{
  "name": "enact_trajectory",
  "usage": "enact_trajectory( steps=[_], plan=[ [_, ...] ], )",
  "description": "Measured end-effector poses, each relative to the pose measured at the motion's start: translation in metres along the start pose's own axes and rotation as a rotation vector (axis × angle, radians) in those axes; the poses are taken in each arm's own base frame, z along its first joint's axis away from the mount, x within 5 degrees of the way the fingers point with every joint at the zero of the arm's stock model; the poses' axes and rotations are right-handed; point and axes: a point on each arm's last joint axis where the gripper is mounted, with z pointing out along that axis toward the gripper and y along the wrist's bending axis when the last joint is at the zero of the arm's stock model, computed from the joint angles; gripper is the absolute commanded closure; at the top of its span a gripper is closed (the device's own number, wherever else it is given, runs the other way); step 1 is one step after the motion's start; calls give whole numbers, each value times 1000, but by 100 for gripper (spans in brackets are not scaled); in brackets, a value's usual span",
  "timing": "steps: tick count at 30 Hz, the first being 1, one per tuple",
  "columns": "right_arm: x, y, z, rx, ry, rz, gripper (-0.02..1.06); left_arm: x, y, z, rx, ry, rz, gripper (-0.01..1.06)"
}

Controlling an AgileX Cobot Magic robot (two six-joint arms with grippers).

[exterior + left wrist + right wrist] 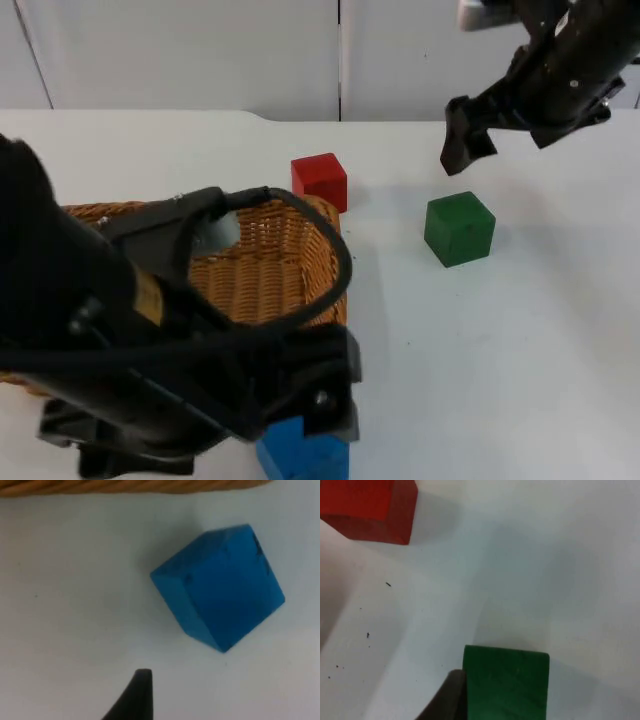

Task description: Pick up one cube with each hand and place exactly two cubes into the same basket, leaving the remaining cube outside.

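The left arm hides much of the one wicker basket (pixel 275 265) and part of the blue cube (pixel 300 452) just beside its near edge; the left gripper (pixel 320 405) hovers above that cube, corner-turned, its grip unreadable. Three cubes lie outside: blue, red cube (pixel 319 180) by the basket's far corner, green cube (pixel 459 228) apart. The right gripper (pixel 458 148) hangs above the green, its grip open.
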Motion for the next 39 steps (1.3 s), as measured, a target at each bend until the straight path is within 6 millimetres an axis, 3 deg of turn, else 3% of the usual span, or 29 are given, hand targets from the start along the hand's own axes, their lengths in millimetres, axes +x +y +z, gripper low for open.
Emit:
enact_trajectory(
  steps=[7, 21, 33, 39],
  plan=[
    [1, 0, 4, 2, -3, 1, 2, -6, -3, 10, 37, -52, -85, 0],
    [-1, -1, 5, 7, -27, 1, 2, -11, -3, 56, -53, 5, -115, 0],
    [-2, 0, 8, -8, -41, 30, 2, -12, 0, 70, -64, -4, -146, 0],
    [8, 1, 27, -23, 11, 49, 2, -11, 1, 76, -70, -7, -178, 0]
  ],
)
